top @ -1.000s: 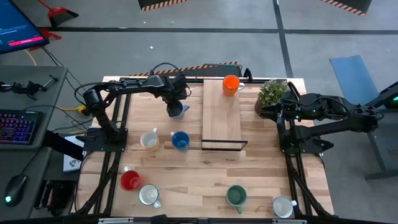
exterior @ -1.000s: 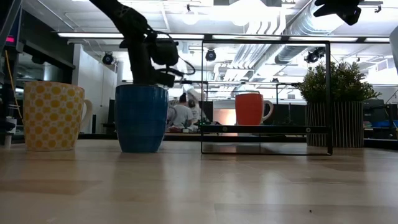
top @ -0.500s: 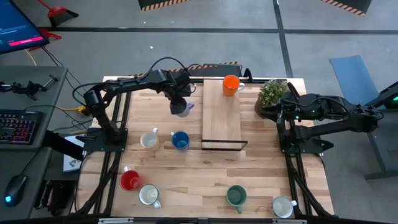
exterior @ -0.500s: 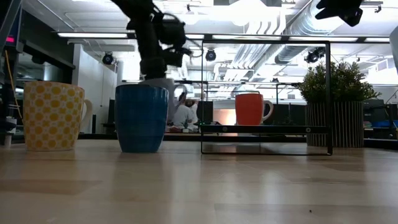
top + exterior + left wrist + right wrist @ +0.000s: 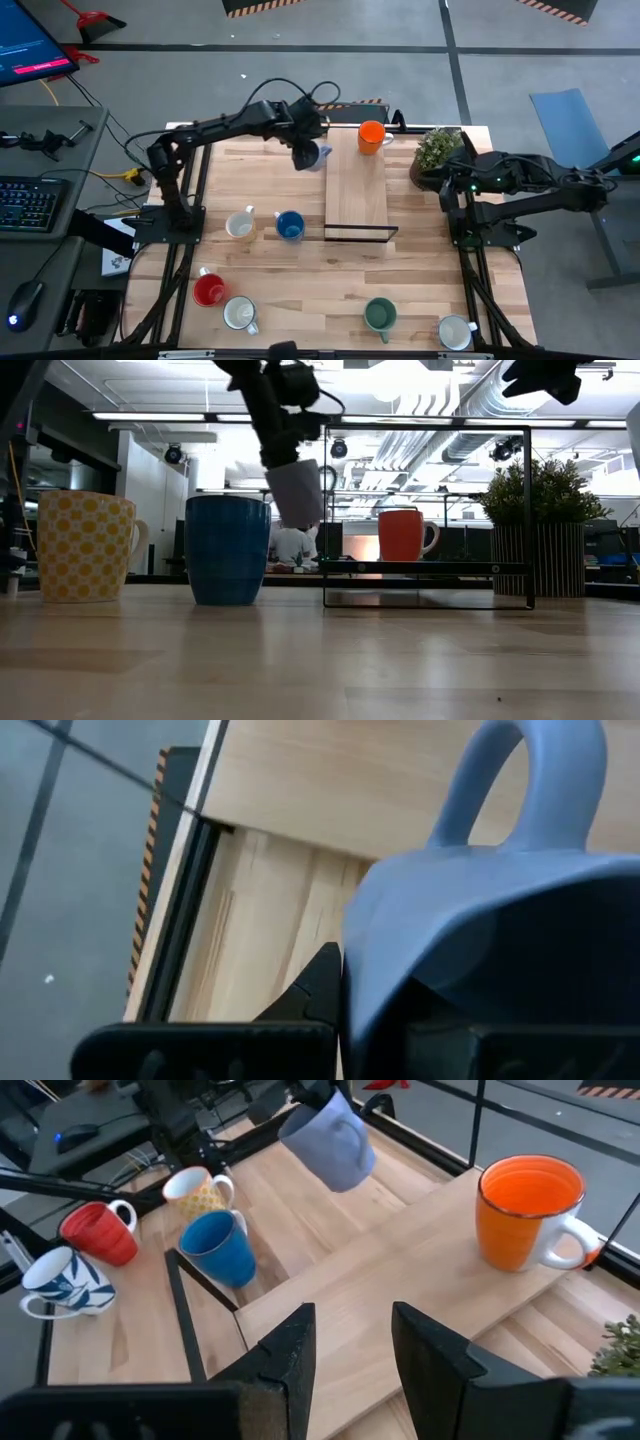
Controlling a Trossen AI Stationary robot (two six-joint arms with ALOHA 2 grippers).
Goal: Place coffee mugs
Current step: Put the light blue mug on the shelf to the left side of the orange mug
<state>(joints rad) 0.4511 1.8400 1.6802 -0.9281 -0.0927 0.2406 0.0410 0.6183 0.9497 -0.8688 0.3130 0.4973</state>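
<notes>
My left gripper [image 5: 304, 148] is shut on the light blue mug [image 5: 312, 156] and holds it in the air just left of the raised wooden board [image 5: 356, 190]. In the low view the light blue mug [image 5: 297, 493] hangs tilted above table level. The orange mug [image 5: 372, 135] stands on the board's far end. My right gripper [image 5: 350, 1342] is open and waits by the potted plant [image 5: 437, 150], touching nothing. The cream dotted mug [image 5: 240, 224] and the dark blue mug [image 5: 290, 225] stand on the table left of the board. My left gripper comes at the light blue mug from above, at the wall [image 5: 400, 920] on the side away from its handle [image 5: 530, 780]. One finger [image 5: 322, 985] shows outside the wall; the mug hides the other. The mug is lifted clear and hangs tilted below the fingers.
A red mug [image 5: 209, 290] and a white mug [image 5: 240, 314] stand near the table's near left corner. A green mug [image 5: 379, 316] and another white mug [image 5: 455, 332] stand along the near edge. The board's black frame [image 5: 425, 568] rises above the table.
My left gripper has risen and moved toward the table's right and far edge, toward the board. It carried the light blue mug up from behind the dark blue mug, and the mug now hangs more tilted. The right arm has kept still.
</notes>
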